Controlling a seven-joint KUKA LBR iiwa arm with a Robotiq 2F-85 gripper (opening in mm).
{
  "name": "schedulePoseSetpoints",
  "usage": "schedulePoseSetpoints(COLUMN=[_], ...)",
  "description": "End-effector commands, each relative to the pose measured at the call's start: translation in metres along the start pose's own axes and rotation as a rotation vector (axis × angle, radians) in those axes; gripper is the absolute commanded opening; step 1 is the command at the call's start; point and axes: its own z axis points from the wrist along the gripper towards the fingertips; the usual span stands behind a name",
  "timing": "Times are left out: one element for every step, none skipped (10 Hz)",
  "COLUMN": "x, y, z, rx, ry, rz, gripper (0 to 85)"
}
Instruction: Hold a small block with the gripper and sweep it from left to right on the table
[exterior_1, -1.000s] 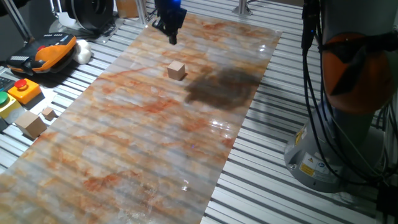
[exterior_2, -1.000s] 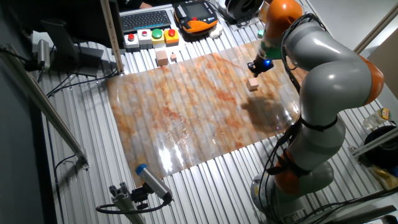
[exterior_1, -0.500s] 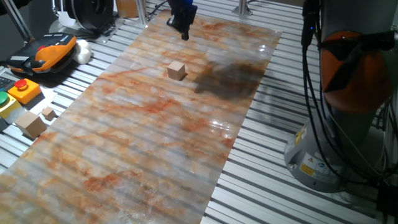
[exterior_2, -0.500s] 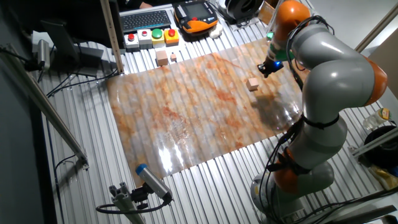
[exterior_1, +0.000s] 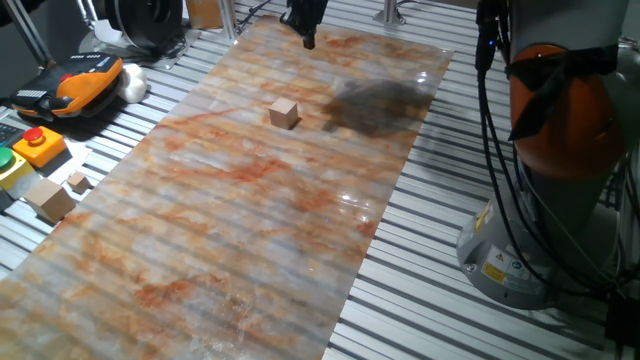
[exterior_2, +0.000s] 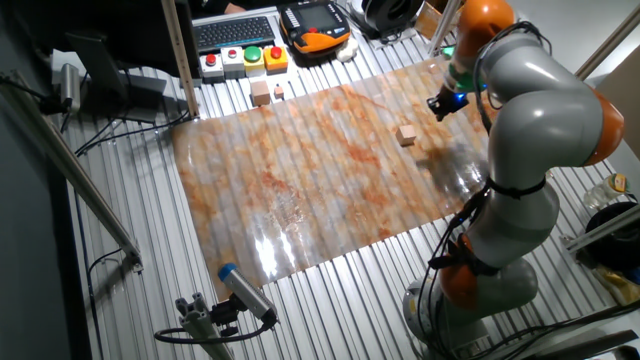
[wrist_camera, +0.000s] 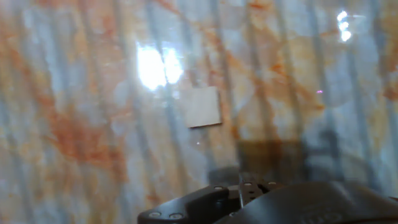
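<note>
One fixed view: looked down at a slant on the table (exterior_1: 250, 230), close.
Other fixed view: looked down on the table (exterior_2: 300, 200), farther off.
Hand view: faced straight down, very near.
Shared: the table.

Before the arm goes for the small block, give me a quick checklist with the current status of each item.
1. small block sitting free on the table: ok.
2. gripper holding nothing: ok.
3. Gripper lined up over the block: not ok, it hangs beyond it near the sheet's far end.
4. Jaws open wide enough: cannot tell.
5. Sheet around the block free of other objects: ok.
6. Block in the hand view: ok.
</note>
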Motion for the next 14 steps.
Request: schedulePoseSetpoints(x=[-0.0002,-0.0002,-0.0002,-0.0002,-0.0002,-0.0002,-0.0002,-0.0002,-0.0004,-0.0016,-0.0039,-0.0066,-0.0081,-0.0083], y=[0.0003,0.0003,0.0003,0.0003,0.0003,0.0003,0.0003,0.0003,0.0005,0.0009,0.0019,0.0033,0.0058,0.0091], z=[-0.0001,-0.0001,-0.0001,-0.0001,-0.0001,-0.0001,-0.0001,-0.0001,0.0001,0.0010,0.0026,0.0039,0.0045,0.0045], rx=[0.005,-0.013,-0.014,-0.016,-0.013,0.000,0.005,-0.006,0.001,0.001,0.008,0.008,-0.006,-0.006], ry=[-0.001,0.005,0.006,0.001,-0.004,-0.009,-0.013,-0.011,-0.010,-0.005,-0.014,-0.013,-0.009,-0.015], rz=[0.014,0.044,0.056,0.056,0.044,0.029,0.017,0.020,0.015,0.012,-0.009,-0.021,-0.017,-0.014], gripper=[0.0,0.0,0.0,0.0,0.0,0.0,0.0,0.0,0.0,0.0,0.0,0.0,0.0,0.0])
